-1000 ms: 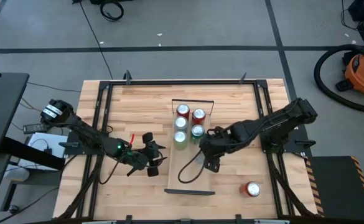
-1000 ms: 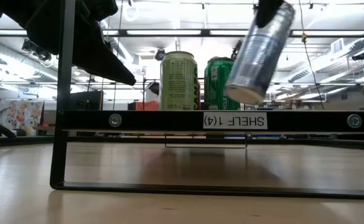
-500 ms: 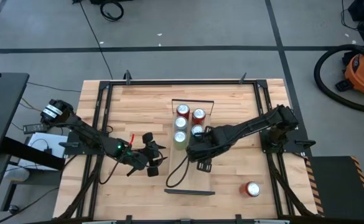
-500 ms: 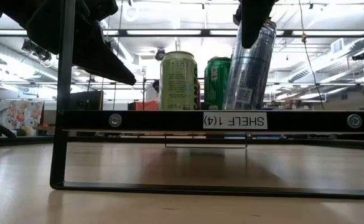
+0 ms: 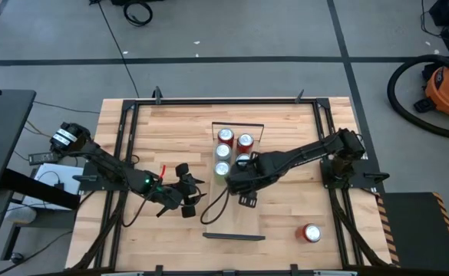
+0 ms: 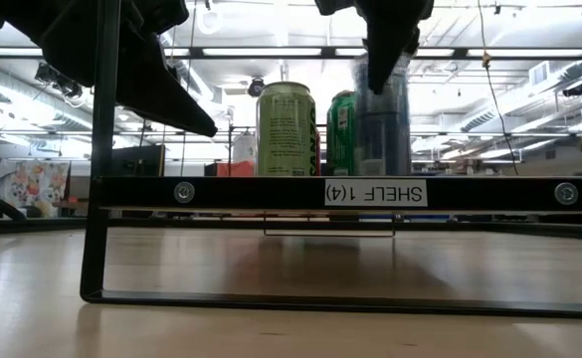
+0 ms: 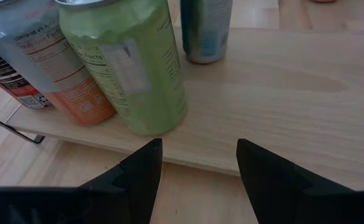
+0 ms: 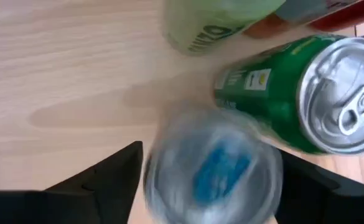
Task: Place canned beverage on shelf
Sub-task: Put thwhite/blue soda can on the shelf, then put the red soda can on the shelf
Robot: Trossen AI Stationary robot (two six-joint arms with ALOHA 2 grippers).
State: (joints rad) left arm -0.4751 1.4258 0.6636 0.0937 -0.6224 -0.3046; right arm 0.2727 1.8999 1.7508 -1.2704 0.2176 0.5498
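- A white label (image 6: 375,193) on the shelf's black front rail (image 6: 271,193) shows "SHELF 1(4)" upside down.
- Nutrition print on the pale can (image 7: 38,56) is too small to read.

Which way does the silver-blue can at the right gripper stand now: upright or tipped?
Upright. In the low view the silver-blue can has vertical sides on the shelf, beside the green can, under the right gripper.
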